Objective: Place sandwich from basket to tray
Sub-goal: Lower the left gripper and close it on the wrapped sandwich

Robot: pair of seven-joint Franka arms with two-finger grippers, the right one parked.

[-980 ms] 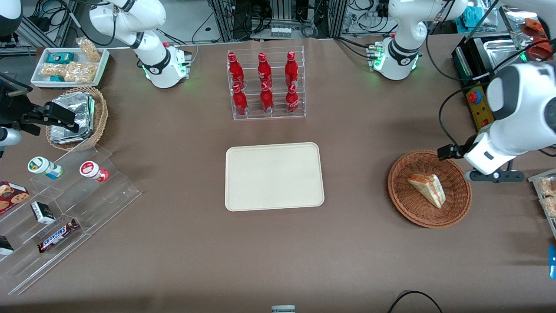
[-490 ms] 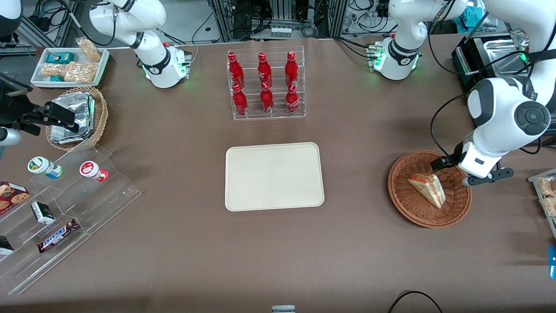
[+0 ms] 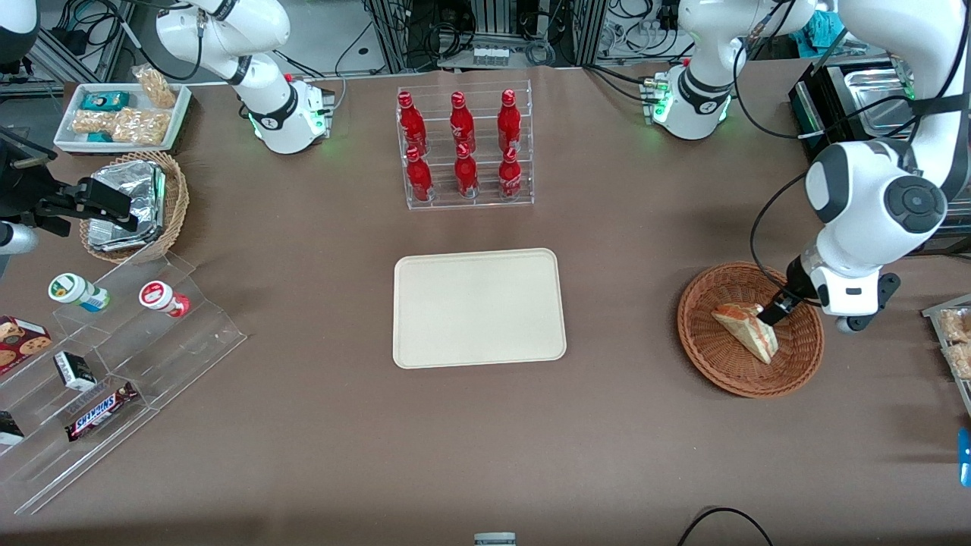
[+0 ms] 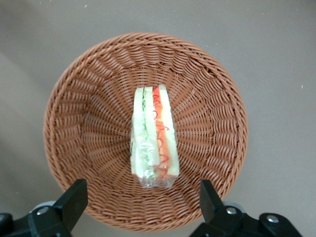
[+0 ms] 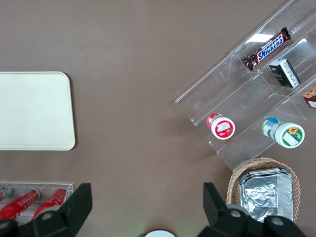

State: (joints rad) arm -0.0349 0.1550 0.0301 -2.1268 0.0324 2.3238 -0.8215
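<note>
Gripper: we are hanging our gripper (image 4: 140, 202) above the basket (image 3: 713, 356), over the part of it nearest the working arm's end of the table; in the front view only one dark fingertip (image 3: 771, 314) is showing, just beside the sandwich's upper corner.
Fingers: we are holding them released and spread wide; in the left wrist view the two black fingers (image 4: 73, 198) are standing well apart, one to each side of the sandwich, and touching nothing.
Sandwich: we are looking down on the sandwich (image 4: 152, 140), which is lying in the middle of the basket's floor, between the lines of our two fingers; its red and green filling edge is facing up at the wrist camera and its long axis is running toward the gap between the fingers. In the front view the sandwich (image 3: 746, 331) is showing as a pale wedge in clear wrap.
Basket: the basket (image 4: 74, 98) is sitting on the brown table (image 3: 303, 440) directly under our fingers, its rim reaching past both of them.
Tray: the tray (image 3: 479, 307) is lying flat and bare, well apart from our fingers, toward the parked arm's end of the table.
</note>
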